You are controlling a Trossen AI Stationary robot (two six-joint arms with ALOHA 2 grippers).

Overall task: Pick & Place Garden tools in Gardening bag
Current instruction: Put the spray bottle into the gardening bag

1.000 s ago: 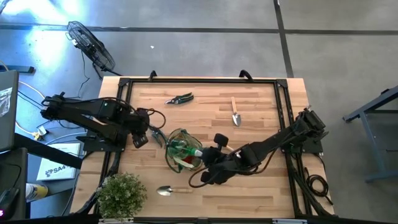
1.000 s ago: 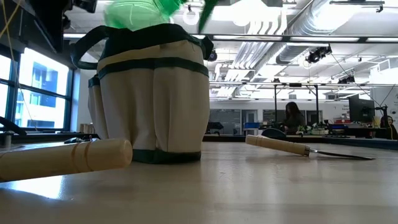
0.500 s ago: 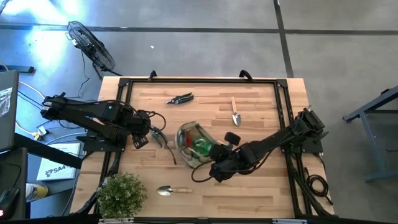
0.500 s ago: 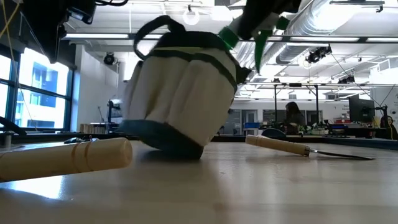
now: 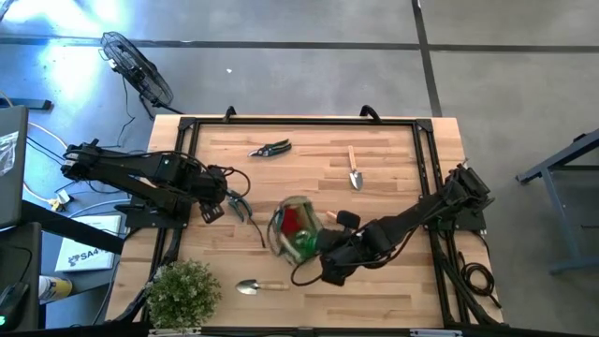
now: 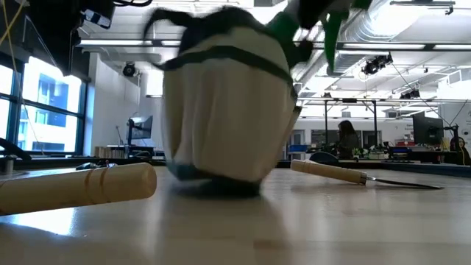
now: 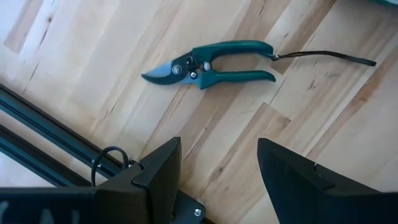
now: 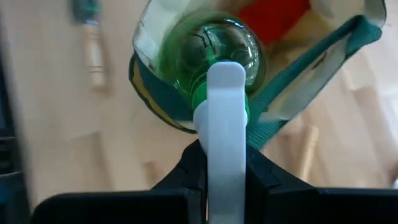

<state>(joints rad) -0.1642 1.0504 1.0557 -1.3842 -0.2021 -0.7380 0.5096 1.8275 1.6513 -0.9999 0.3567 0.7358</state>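
Right tool (image 5: 323, 251), seen just below the centre of the high view, is closed on the white neck of the green-and-white piece (image 8: 217, 74), a clear green bulb with a white stem that we take for a small sprayer. Its bulb end sits inside the mouth of the gardening bag (image 5: 293, 227), where a red cloth (image 8: 273, 18) also shows. In the low view the bag (image 6: 224, 110) appears tilted and blurred, its base not flat on the table (image 5: 393, 178), so we judge that the piece is dragging the bag along as it goes in.

Left tool (image 7: 217, 171) hangs over the left part of the table in the high view, its jaws standing half open and holding nothing. Ahead of it, in the left wrist view, lie the pruning shears (image 7: 208, 64) with dark green handles, closed, flat on the wood.

Still outside the bag we count at least four tools in the high view: one pair of shears (image 5: 270, 148) at upper centre, another beside the left tool, one trowel (image 5: 355, 170) at upper right of centre, and another trowel (image 5: 259, 286) at lower centre, near the bushy plant (image 5: 182, 292).

We place the step at insertion of the green-and-white piece. The next move calls for releasing it only once the bag settles upright, otherwise the bag may tip and spill.
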